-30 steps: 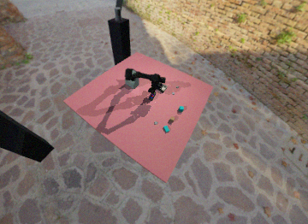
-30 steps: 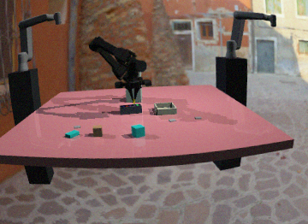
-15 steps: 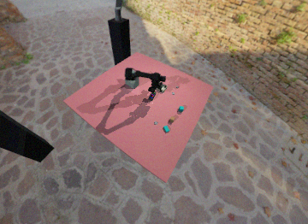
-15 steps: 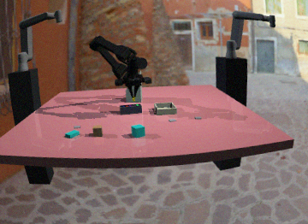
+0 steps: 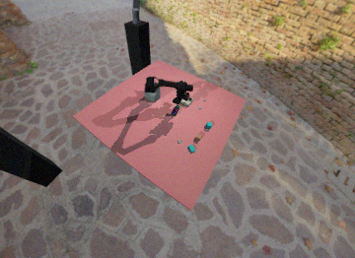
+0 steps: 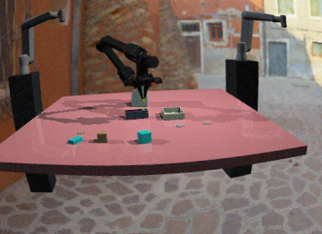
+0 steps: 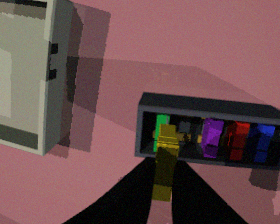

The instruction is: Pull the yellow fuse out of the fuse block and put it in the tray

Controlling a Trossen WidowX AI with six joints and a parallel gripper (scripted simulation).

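My gripper (image 7: pixel 164 167) (image 6: pixel 143 98) is shut on the yellow fuse (image 7: pixel 165 167) (image 6: pixel 143 101). The fuse hangs upright above the block, clear of it. The dark fuse block (image 7: pixel 190 101) (image 6: pixel 136 115) (image 5: pixel 176 110) lies beneath, with an empty slot showing in the wrist view. A green fuse (image 7: pixel 161 121), partly hidden behind the yellow one, a purple fuse (image 7: pixel 212 137), a red fuse (image 7: pixel 238 140) and a blue fuse (image 7: pixel 264 142) sit in it. The grey-beige tray (image 7: pixel 59 100) (image 6: pixel 173 118) stands beside the block, on the left in the wrist view.
On the pink table (image 6: pixel 215 142) (image 5: pixel 187 181), a teal cube (image 6: pixel 144 137) (image 5: pixel 209 125), a brown cube (image 6: pixel 102 137) and a flat teal block (image 6: pixel 75 140) (image 5: pixel 191 149) lie on the side away from the arm's base. Small grey flat pieces lie near the tray.
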